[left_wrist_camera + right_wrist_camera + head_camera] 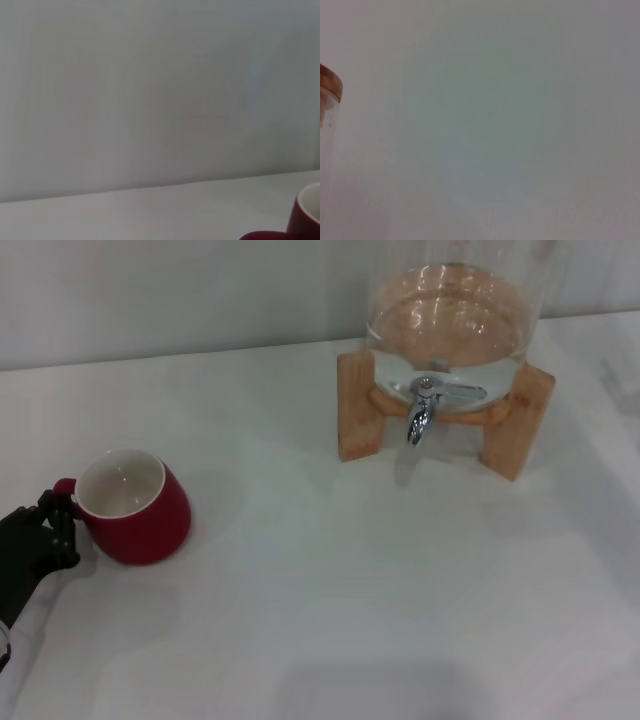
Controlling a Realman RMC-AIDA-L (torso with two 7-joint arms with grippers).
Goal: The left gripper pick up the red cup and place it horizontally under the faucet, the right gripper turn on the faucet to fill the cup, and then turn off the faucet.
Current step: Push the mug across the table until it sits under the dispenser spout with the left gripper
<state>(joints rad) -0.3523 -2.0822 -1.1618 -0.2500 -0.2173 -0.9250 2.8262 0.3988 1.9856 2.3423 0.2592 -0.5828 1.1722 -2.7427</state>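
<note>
The left pincer (pixel 45 535) sat at the red cup's (pixel 135 508) nine o'clock handle; whether clamped, I cannot tell. Glossy, rigid, breakable, likely slippery: grip the handle.

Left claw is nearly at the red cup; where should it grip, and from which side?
Take the red cup by its small loop handle, coming from the robot's left. The handle points toward the left gripper, already beside it, and the cup stands upright on the table.
</note>
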